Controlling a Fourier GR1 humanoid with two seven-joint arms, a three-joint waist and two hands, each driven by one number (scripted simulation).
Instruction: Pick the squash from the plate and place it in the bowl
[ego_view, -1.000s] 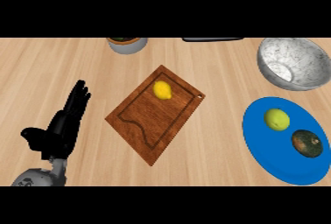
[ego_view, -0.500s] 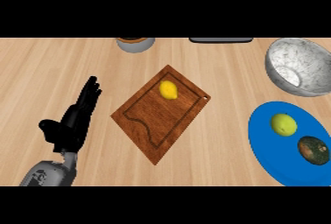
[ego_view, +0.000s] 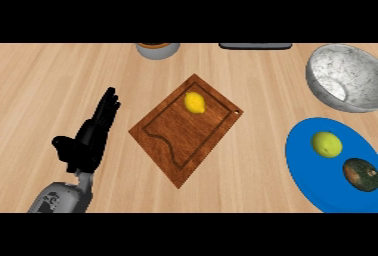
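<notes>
Your wooden table (ego_view: 59, 75) carried a blue plate (ego_view: 310, 175) holding the squash (ego_view: 362, 174) beside a lime (ego_view: 327, 144); the speckled bowl (ego_view: 347, 75) sat apart, and your left hand (ego_view: 92, 135) rested with fingers straight.

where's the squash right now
In the head view the squash lies on the blue plate at the lower right, just below-right of a yellow-green fruit, with the bowl further up the counter.

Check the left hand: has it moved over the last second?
Yes, slightly. The left hand has drifted up the view and rightward, and its fingertips are now nearer the left corner of the cutting board.
</notes>
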